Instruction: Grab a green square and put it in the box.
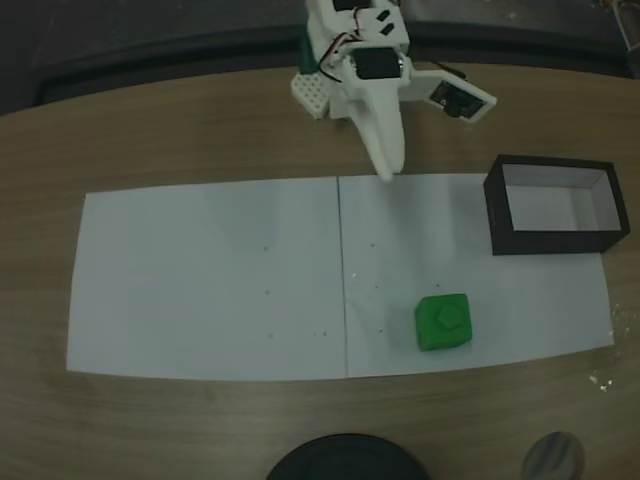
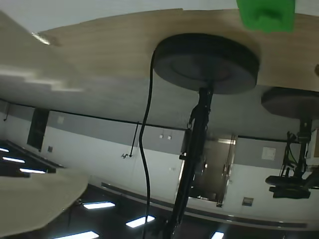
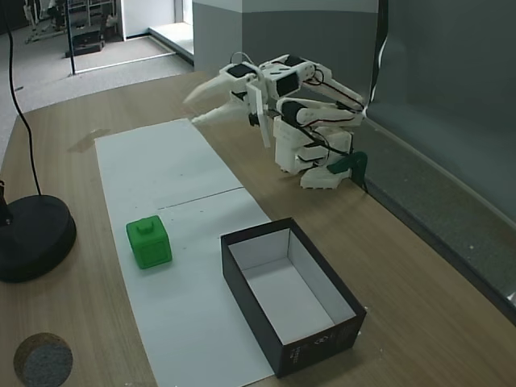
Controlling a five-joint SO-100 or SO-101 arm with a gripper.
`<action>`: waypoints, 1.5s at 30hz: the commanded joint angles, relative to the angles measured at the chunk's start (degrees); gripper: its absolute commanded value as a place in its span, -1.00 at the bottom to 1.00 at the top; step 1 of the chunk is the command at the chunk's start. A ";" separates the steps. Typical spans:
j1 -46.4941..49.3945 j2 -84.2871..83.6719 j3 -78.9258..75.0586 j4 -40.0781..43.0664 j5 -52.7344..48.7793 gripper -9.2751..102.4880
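**Arm folded at base; cube on paper, box unoccupied**

In a fixed view, the white paper sheets (image 1: 210,280) lie on the wooden table (image 1: 150,140). The gripper (image 1: 388,172) points forward, nearly level, over the paper's far edge; its jaws appear together. Right of centre, the green square (image 1: 443,322) sits on the paper, diamond mark upward, well apart from the gripper. Further right stands the box (image 1: 555,205), partly on the paper, white inside visible. In the wrist view, the green square (image 2: 265,15) appears at the top edge beside a black round stand base (image 2: 205,62).
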 commanded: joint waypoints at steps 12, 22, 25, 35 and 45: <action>-6.06 -69.17 -48.25 10.37 0.97 -0.43; -9.84 -110.04 -89.30 32.78 2.72 -0.18; -9.14 -118.12 -95.45 34.28 2.72 -0.22; -8.96 -130.69 -101.16 33.93 4.48 -0.24; -8.61 -133.07 -101.43 33.75 4.66 -0.72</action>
